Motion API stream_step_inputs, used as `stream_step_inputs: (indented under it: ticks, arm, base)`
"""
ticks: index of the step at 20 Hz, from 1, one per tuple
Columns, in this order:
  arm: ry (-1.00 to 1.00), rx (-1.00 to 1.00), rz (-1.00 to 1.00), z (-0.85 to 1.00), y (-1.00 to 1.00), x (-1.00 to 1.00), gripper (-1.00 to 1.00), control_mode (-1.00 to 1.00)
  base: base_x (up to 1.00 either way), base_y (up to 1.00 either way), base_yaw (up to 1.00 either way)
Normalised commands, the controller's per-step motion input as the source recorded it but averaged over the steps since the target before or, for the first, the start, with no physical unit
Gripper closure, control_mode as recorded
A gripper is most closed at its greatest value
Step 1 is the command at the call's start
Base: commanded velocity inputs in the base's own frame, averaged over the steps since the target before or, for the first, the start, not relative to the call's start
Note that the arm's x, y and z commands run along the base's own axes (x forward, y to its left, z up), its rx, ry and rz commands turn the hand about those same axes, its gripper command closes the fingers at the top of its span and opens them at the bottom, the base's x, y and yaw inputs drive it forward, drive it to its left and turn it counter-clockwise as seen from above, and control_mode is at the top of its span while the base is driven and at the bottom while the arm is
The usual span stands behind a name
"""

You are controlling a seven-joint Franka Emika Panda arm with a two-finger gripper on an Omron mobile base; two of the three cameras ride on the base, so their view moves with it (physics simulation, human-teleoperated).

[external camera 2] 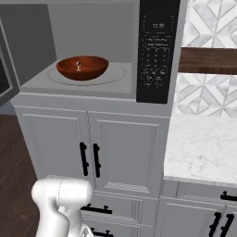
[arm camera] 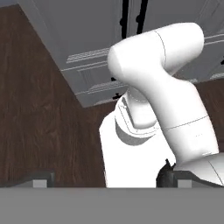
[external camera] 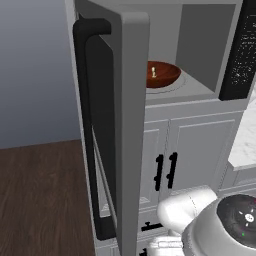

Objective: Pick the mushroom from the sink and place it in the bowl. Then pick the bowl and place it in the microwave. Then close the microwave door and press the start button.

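Left base view: microwave door [external camera: 112, 130] swung wide open, edge-on toward the camera, long black bar handle [external camera: 89, 125] running down its outer face. Behind the door, the light microwave [external camera: 200, 50] cavity, with the reddish-brown bowl [external camera: 161, 74] sitting on the round turntable [external camera: 172, 86]. Inside the bowl, the small cream mushroom [external camera: 153, 70], upright. Black control panel [external camera: 242, 55] at the right edge of the cavity. Below, grey cabinet doors [external camera: 200, 150] with 2 black pulls, side by side. Dark wood floor [external camera: 40, 200] at the left.

Right base view: same bowl [external camera 2: 82, 67] on the turntable [external camera 2: 111, 76] in the open microwave [external camera 2: 92, 28], mushroom [external camera 2: 78, 65] standing near the bowl's middle. Control panel [external camera 2: 156, 51] to the right of the cavity. Sliver of the open door [external camera 2: 5, 69] at the left edge. White marble counter [external camera 2: 203, 148] at the right, patterned tile [external camera 2: 210, 55] behind it.

Hand view: aimed down at the wood floor [arm camera: 43, 122] and the cabinet base [arm camera: 87, 65]. Gripper [arm camera: 109, 180] low in this view, its 2 dark fingertips [arm camera: 41, 178] far apart at the bottom, jaws spread wide, nothing between them.
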Motion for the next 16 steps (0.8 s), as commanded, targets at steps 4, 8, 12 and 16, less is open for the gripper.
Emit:
stream_step_inputs:
  ticks: [4,8,12,16]
  arm:
    - [-0.17,-0.11,0.19,-0.8,-0.15,-0.97,-1.0,-1.0]
    - [-0.14,-0.24,0.17,-0.91,0.4,-0.44,-1.0,-1.0]
    - [-0.08,-0.28,0.01,-0.36,1.0,0.21,-1.0,-1.0]
    - [-0.02,-0.35,0.0,-0.01,1.0,0.4,-1.0,-1.0]
  base:
    - [0.0,0.0,0.0]
    - [0.0,0.0,0.0]
    - [0.0,0.0,0.0]
    - [0.0,0.0,0.0]
